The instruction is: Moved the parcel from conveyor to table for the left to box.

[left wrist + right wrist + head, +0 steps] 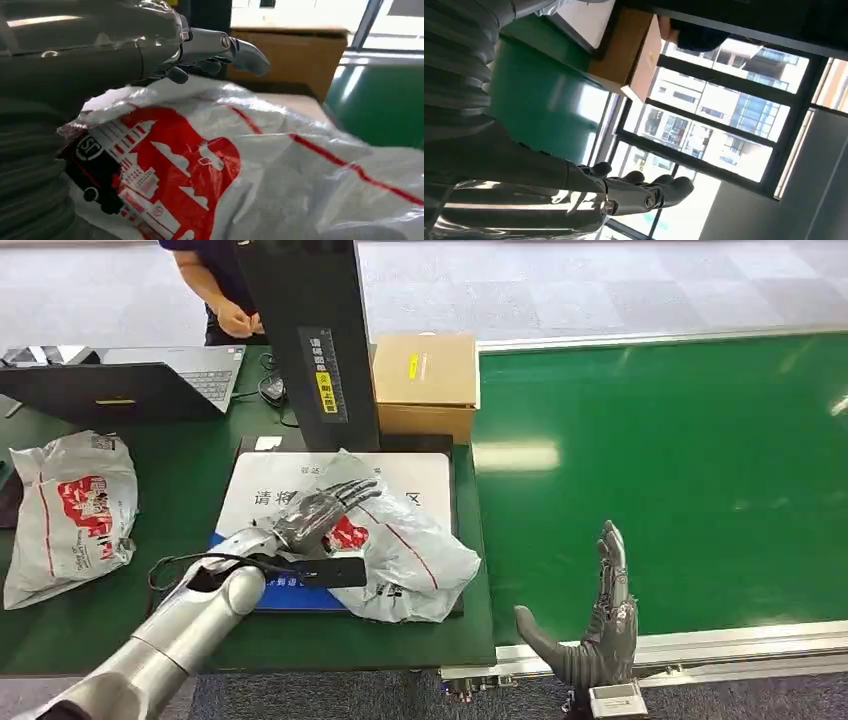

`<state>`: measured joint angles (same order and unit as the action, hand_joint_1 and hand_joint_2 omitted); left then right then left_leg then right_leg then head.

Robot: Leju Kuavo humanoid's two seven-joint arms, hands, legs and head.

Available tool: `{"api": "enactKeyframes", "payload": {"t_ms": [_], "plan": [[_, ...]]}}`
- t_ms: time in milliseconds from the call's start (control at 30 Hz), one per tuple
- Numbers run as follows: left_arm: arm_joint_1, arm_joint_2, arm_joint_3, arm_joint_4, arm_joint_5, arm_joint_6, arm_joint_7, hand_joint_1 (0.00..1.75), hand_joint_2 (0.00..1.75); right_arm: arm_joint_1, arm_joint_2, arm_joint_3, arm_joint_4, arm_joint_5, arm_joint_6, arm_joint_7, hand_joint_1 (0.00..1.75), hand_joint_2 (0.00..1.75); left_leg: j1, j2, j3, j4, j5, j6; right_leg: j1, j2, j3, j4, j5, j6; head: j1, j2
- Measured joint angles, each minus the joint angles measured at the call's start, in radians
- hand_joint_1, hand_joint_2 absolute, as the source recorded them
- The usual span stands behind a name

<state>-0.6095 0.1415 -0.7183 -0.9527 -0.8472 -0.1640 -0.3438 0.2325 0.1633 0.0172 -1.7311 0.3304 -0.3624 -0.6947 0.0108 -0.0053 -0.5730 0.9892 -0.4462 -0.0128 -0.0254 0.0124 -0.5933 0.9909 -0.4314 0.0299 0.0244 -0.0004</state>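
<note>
A white plastic parcel (pixel 410 550) with red print lies on the white weighing pad (pixel 262 492) at the table's right end, beside the green conveyor (pixel 680 470). My left hand (pixel 322 512) lies on top of the parcel, fingers stretched out and spread, not closed around it. In the left wrist view the fingers (pixel 220 47) reach over the crinkled parcel (pixel 250 175). My right hand (pixel 603 625) stands open at the conveyor's near edge, fingers pointing up and holding nothing; its straight fingers (pixel 644 192) show in the right wrist view.
A brown cardboard box (pixel 425 380) stands behind the pad, next to a black post (pixel 310 340). A second printed parcel (pixel 70 510) lies at the table's left, with a laptop (pixel 150 380) behind it. A person (pixel 215 290) stands at the far side.
</note>
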Motion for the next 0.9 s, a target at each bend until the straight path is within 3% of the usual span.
{"api": "enactKeyframes", "payload": {"t_ms": [67, 100, 133, 567, 900], "plan": [[-0.017, 0.011, -0.017, 0.038, -0.003, -0.033, 0.016, 0.0, 1.75, 0.0, 0.0, -0.002, 0.0, -0.003, 0.0, 0.0, 0.0, 1.75, 0.0, 0.0, 0.0, 0.0, 0.0, 0.0, 0.0, 0.0, 0.0, 0.0, 0.0, 0.0, 0.0, 0.0], [-0.031, 0.015, -0.027, 0.059, -0.007, -0.054, 0.024, 0.33, 1.75, -0.001, 0.0, -0.004, 0.0, -0.005, 0.0, 0.0, 0.0, 1.75, 0.0, 0.0, 0.0, 0.0, 0.0, 0.0, 0.0, 0.0, 0.001, 0.0, 0.0, 0.0, 0.0, 0.0], [-0.047, 0.018, -0.038, 0.078, -0.009, -0.065, 0.027, 1.75, 1.75, -0.001, 0.0, -0.005, 0.0, -0.006, 0.0, 0.0, 0.0, 1.75, 0.0, -0.001, 0.001, 0.0, 0.0, 0.0, 0.0, 0.0, 0.002, 0.0, 0.0, 0.0, 0.0, 0.0], [-0.08, 0.021, -0.071, 0.166, 0.022, 0.047, 0.043, 1.75, 1.75, 0.005, 0.0, -0.008, 0.003, 0.006, 0.0, 0.003, 0.0, 1.75, 0.0, 0.0, 0.009, -0.001, 0.0, -0.001, 0.0, 0.0, 0.009, 0.0, 0.0, -0.001, 0.0, 0.0], [0.036, 0.019, 0.044, 0.018, -0.01, 0.196, 0.131, 1.75, 1.75, 0.009, 0.008, -0.015, 0.003, 0.026, 0.034, 0.017, 0.0, 1.75, 0.0, 0.0, 0.007, -0.001, 0.0, -0.001, 0.0, 0.0, 0.006, 0.0, 0.0, -0.001, 0.0, 0.0]]}}
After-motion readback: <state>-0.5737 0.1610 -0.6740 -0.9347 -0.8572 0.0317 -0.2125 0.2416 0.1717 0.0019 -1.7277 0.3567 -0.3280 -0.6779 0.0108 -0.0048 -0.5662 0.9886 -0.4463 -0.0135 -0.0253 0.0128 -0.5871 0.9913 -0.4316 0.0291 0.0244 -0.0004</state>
